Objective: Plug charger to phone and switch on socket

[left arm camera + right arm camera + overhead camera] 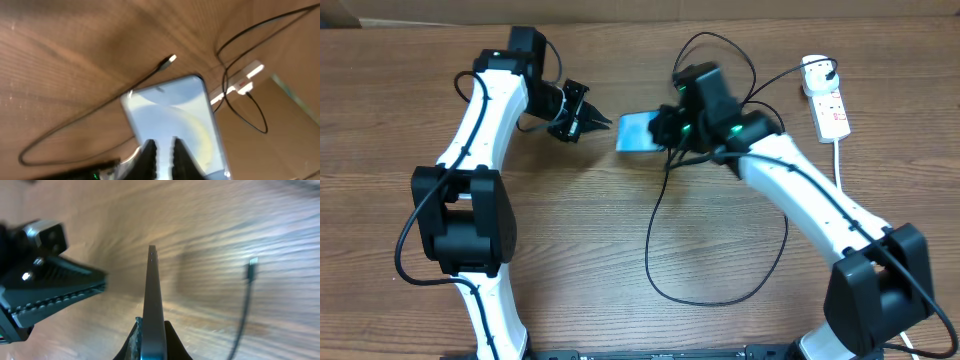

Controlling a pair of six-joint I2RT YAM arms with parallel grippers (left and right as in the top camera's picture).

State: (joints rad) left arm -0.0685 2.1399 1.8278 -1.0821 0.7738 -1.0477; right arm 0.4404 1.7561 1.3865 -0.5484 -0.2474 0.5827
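The wooden table (570,230) carries everything. The right arm (810,190) reaches in toward the phone (638,131) from its right. The left arm (480,120) comes from the opposite side.

The charger (649,250) is a thin black cable. It loops widely over the wood on the near side of the phone and curls again behind it, toward the socket (830,105). The socket is a white strip lying well to the right of the phone, near the table's far right corner.

The phone is pinched between the fingers of the right gripper (151,327). It is held on edge above the wood, with its bright blue screen turned toward the left arm's wrist camera.

The left gripper (600,122) points at the phone from just beside its left edge, without touching it. Its serrated fingers (60,297) are drawn almost together, with only a thin slit between them.

The charger's small connector tip (170,60) lies on the table below the phone's held end, apart from it and not plugged in.
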